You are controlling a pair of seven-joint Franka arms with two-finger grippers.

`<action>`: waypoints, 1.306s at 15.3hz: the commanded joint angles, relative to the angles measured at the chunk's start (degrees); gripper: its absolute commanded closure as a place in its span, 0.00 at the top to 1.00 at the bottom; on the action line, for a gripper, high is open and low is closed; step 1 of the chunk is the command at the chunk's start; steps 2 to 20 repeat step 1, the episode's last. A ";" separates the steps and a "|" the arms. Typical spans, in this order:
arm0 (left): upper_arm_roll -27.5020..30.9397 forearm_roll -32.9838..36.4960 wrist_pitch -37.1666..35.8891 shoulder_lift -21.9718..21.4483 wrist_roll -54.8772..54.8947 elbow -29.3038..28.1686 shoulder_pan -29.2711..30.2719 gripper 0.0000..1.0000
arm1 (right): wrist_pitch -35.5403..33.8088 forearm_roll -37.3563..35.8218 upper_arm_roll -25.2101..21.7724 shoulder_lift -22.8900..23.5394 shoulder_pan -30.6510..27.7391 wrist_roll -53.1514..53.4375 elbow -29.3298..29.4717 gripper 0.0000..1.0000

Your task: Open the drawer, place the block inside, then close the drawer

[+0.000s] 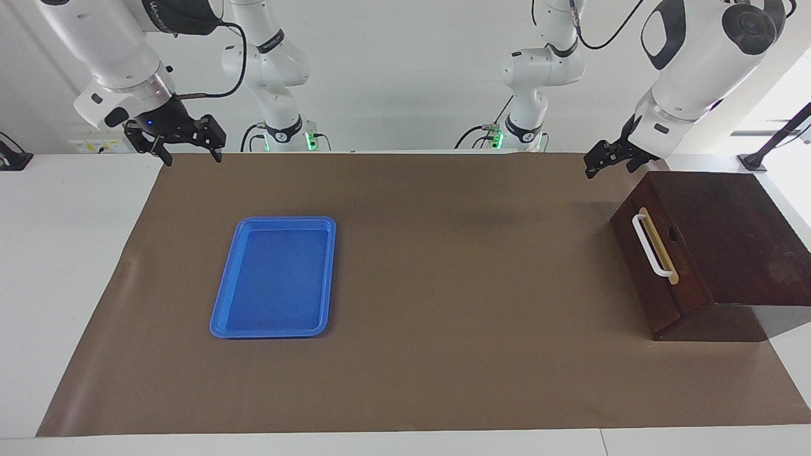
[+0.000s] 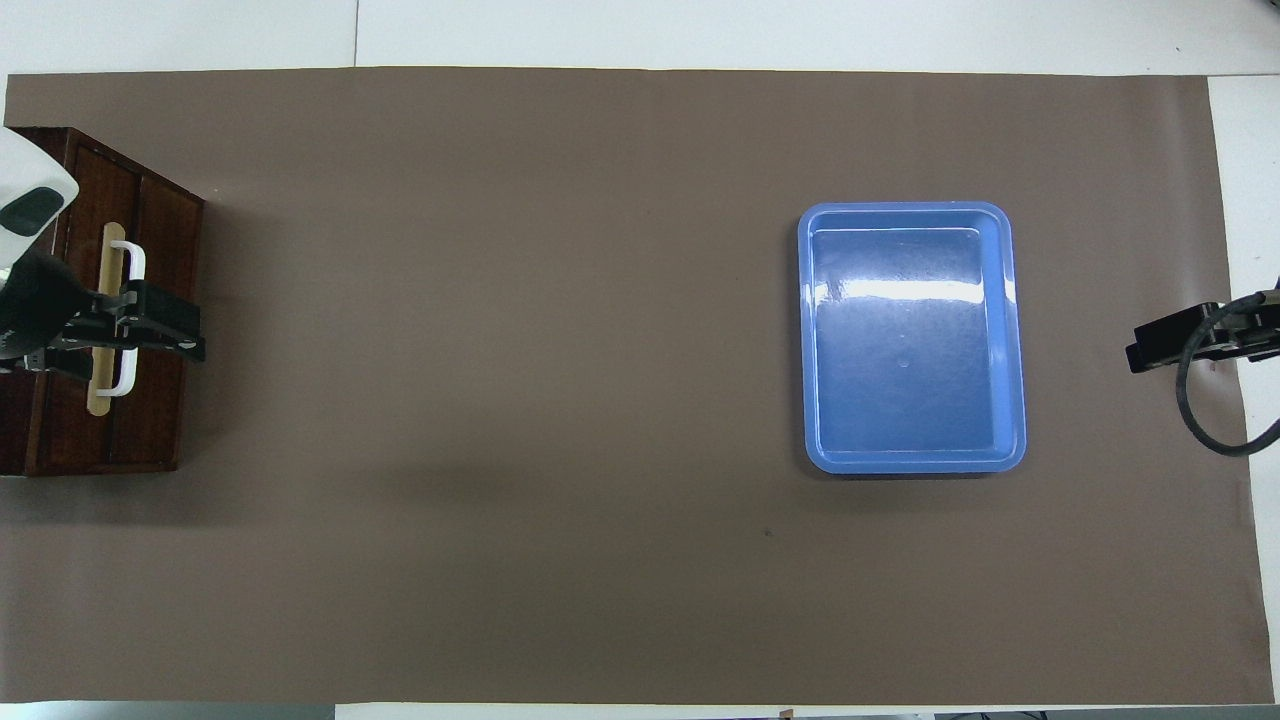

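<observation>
The dark wooden drawer (image 1: 659,278) (image 2: 160,420) sits shut in its box at the left arm's end of the table. Its white bar handle (image 1: 652,248) (image 2: 134,258) faces the table's middle. My left gripper (image 1: 607,162) (image 2: 168,328) hangs open and empty in the air, over the drawer's front and handle when seen from above, well clear of the wood. My right gripper (image 1: 192,156) (image 2: 1140,355) waits open and empty, raised over the mat's edge at the right arm's end. The block is out of view.
A flat blue tray (image 1: 274,220) (image 2: 910,208) with nothing in it lies on the brown mat (image 1: 443,316) toward the right arm's end. White table (image 1: 63,253) borders the mat.
</observation>
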 commanded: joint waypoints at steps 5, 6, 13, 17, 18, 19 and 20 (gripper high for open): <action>0.66 -0.27 0.77 -0.37 0.63 -0.02 -0.66 1.00 | -0.78 -1.17 0.57 0.01 -0.45 -0.20 0.46 1.00; 0.66 -0.27 0.77 -0.37 0.63 -0.02 -0.66 1.00 | -0.78 -1.17 0.57 0.01 -0.45 -0.20 0.46 1.00; 0.66 -0.27 0.77 -0.37 0.63 -0.02 -0.66 1.00 | -0.78 -1.17 0.57 0.01 -0.45 -0.20 0.46 1.00; 0.66 -0.27 0.77 -0.37 0.63 -0.02 -0.66 1.00 | -0.78 -1.17 0.57 0.01 -0.45 -0.20 0.46 1.00; 0.66 -0.27 0.77 -0.37 0.63 -0.02 -0.66 1.00 | -0.78 -1.17 0.57 0.01 -0.45 -0.20 0.46 1.00; 0.66 -0.27 0.77 -0.37 0.63 -0.02 -0.66 1.00 | -0.78 -1.17 0.57 0.01 -0.45 -0.20 0.46 1.00; 0.66 -0.27 0.77 -0.37 0.63 -0.02 -0.66 1.00 | -0.78 -1.17 0.57 0.01 -0.45 -0.20 0.46 1.00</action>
